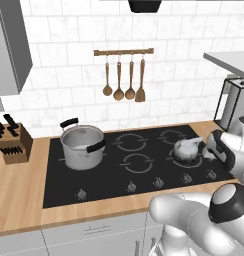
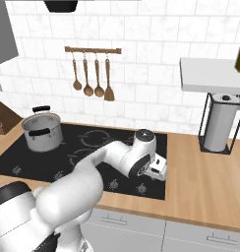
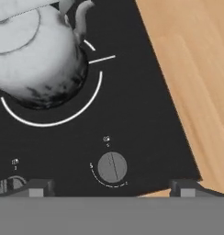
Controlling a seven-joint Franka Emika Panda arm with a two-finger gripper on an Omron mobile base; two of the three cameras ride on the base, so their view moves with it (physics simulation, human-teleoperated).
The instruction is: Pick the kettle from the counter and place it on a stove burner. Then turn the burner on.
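Right now your claw (image 3: 109, 187) hangs with its jaws spread wide and nothing between them, low over the front strip of the black cooktop (image 3: 132, 114). Just ahead of the fingertips (image 3: 38, 187) you have a round grey knob (image 3: 112, 167). Beyond that and to one side, the kettle (image 3: 33, 50) sits inside its stove burner (image 3: 63, 120) ring (upright, as far as the cropped hand view lets you judge). Light-brown counter (image 3: 192, 69) runs along the opposite side.

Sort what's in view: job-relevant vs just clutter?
Job:
- small shiny silver kettle, sitting on the grey burner ring
- round grey burner knob
- open end effector, holding nothing
- black glass cooktop

Clutter:
- large steel pot
- wooden knife block
- hanging wooden utensils
- paper towel roll
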